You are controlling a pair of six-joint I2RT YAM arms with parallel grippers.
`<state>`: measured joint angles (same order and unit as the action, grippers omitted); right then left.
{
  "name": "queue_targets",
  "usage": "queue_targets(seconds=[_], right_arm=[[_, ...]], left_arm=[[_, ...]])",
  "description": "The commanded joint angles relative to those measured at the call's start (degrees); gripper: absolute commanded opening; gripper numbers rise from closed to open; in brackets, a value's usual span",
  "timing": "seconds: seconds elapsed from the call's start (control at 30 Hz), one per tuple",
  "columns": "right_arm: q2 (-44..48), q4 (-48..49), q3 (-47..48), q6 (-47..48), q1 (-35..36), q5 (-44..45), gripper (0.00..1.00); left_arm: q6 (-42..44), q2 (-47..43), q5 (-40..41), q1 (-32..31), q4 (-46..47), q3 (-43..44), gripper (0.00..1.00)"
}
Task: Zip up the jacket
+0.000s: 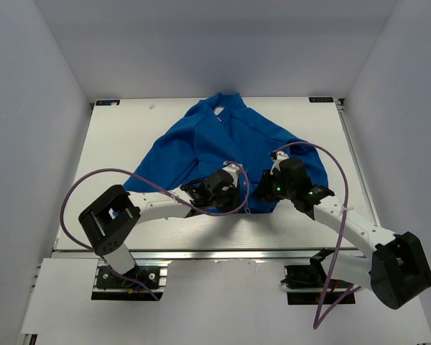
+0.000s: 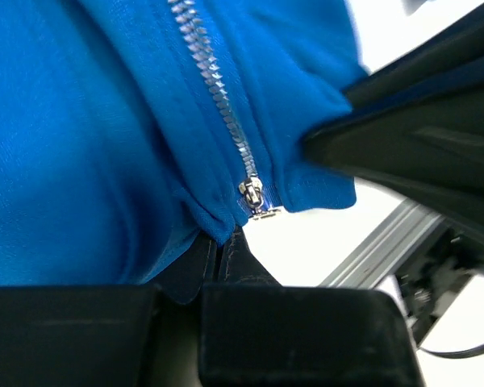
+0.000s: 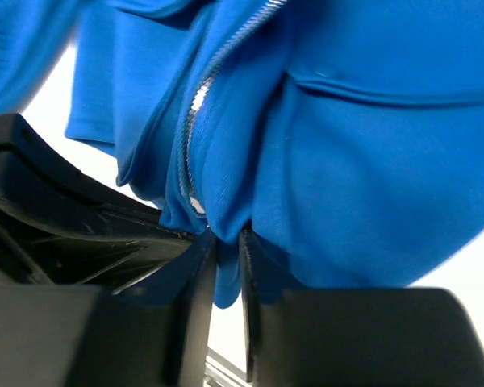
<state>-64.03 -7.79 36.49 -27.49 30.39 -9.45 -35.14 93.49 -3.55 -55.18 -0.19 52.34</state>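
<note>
The royal-blue jacket (image 1: 223,147) lies spread on the white table (image 1: 122,136), collar at the far side. Both grippers meet at its near hem. My left gripper (image 2: 220,251) is shut, pinching the hem just left of the zipper's bottom end. The silver zipper slider (image 2: 252,196) sits at the very bottom of the pale zipper teeth (image 2: 214,89). My right gripper (image 3: 227,262) is slightly open around a fold of jacket (image 3: 371,161) fabric right of the zipper (image 3: 189,137). In the top view the left gripper (image 1: 233,190) and right gripper (image 1: 261,190) are almost touching.
The right gripper's black body (image 2: 419,137) fills the right of the left wrist view. The left gripper's body (image 3: 56,218) fills the left of the right wrist view. The table's metal front rail (image 2: 379,246) runs just beyond the hem. Purple cables (image 1: 93,180) loop over both arms.
</note>
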Motion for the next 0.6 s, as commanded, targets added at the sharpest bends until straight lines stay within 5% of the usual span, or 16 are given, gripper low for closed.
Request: queue_targets(seconds=[0.0,0.23,0.57], right_arm=[[-0.22,0.06,0.77,2.78,-0.51,3.48,0.25],[3.03,-5.82,3.50,7.35,0.63,5.50,0.56],[14.97,-11.54,3.41,12.19,15.38,24.64,0.59]], left_arm=[[0.59,0.37,-4.01,-0.46,-1.75,1.80,0.00],[-0.81,0.20,-4.09,-0.46,-2.98,2.86,0.00],[-3.98,-4.19,-7.52,-0.46,-7.37,5.76,0.00]])
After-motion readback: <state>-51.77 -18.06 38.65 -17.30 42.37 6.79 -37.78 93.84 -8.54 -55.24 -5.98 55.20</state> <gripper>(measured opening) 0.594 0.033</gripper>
